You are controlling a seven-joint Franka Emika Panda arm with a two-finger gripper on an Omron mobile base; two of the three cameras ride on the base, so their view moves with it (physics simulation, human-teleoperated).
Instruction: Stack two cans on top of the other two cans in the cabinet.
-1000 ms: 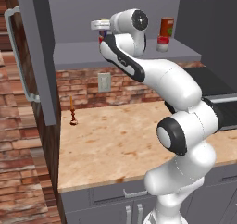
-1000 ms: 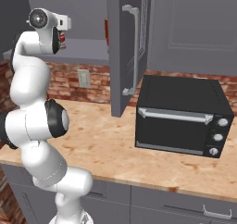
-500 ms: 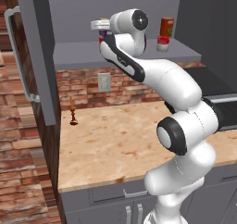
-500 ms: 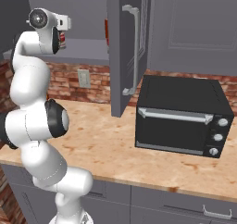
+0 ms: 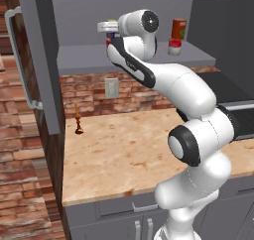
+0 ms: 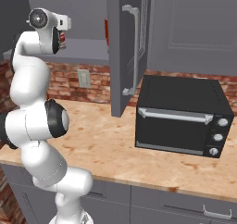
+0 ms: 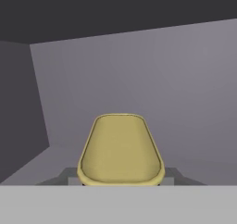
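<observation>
Nothing has moved since the earlier frame: the gripper [image 7: 120,183] stays clenched on the yellow object [image 7: 121,149], bottom center of the hand view, inside the cabinet [image 7: 162,79].

Counter [image 5: 119,159]: speckled tan stone top, running wall to wall.
Oven [image 6: 183,116]: black countertop unit, silver bar handle across the front, three round knobs down its right side; stands at the counter's right end.
Backsplash [image 5: 144,88]: red-brown brick.
Outlet [image 5: 112,88]: pale plate set in the brick.
Small brown object [image 5: 78,122]: upright near the back left of the counter; identity unclear.
Drawers [image 5: 124,209]: grey fronts below the counter, small silver handles.
</observation>
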